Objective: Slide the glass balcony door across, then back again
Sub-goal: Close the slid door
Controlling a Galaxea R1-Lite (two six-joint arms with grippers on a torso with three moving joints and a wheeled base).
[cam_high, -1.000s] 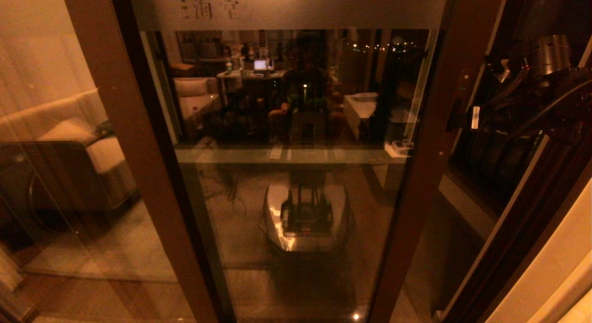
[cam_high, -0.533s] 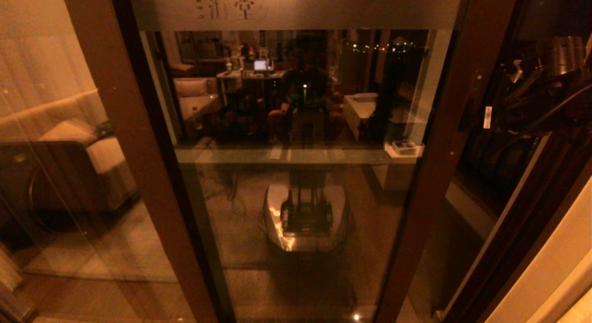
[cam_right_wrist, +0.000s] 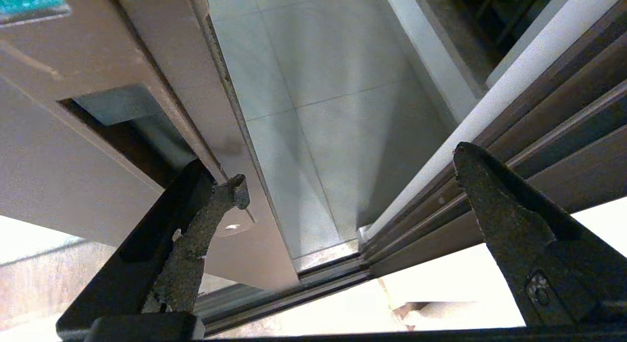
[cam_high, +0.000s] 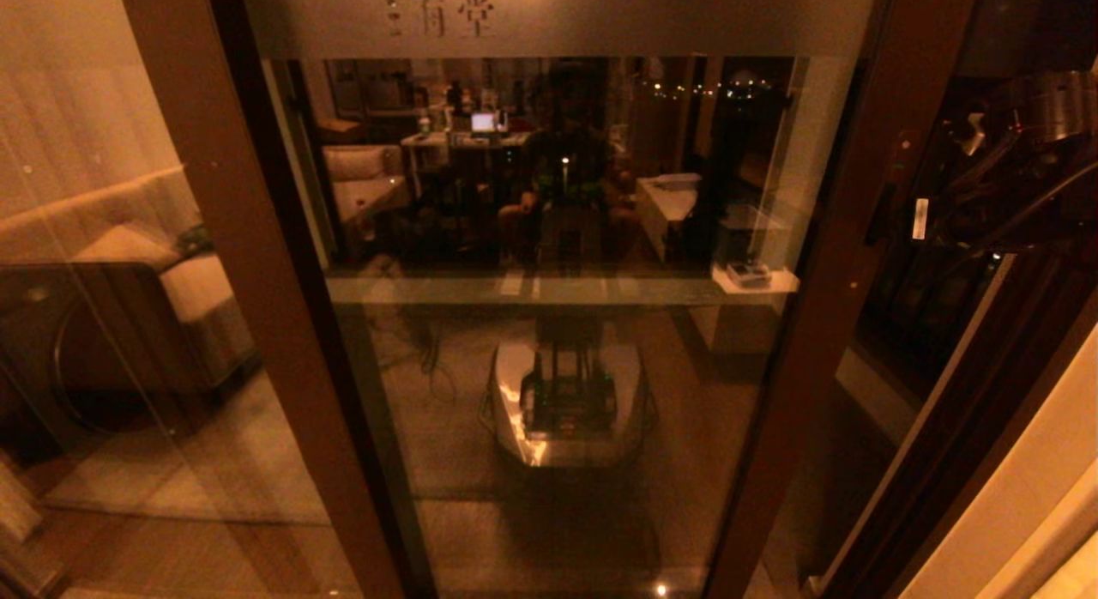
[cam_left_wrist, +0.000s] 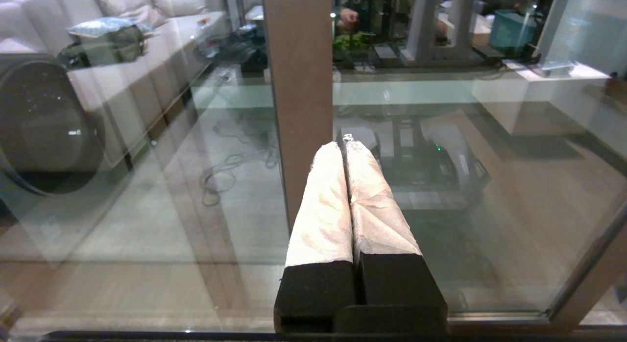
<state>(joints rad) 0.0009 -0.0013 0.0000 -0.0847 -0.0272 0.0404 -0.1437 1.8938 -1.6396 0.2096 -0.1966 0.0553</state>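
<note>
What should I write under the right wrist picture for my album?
Open right gripper, one finger at the glass balcony door handle slot, well above the floor track.

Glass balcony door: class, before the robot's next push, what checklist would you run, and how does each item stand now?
1. Right claw open: ok, fingers spread wide.
2. Finger touching the glass balcony door: cannot tell; one fingertip sits at the stile's edge beside the handle slot, contact unclear.
3. Gap between door and side frame: ok, floor tiles show through it.
4. Bottom track free of obstacles: ok where visible.
5. Left claw out of the way: ok, shut, parked facing the glass.
</note>
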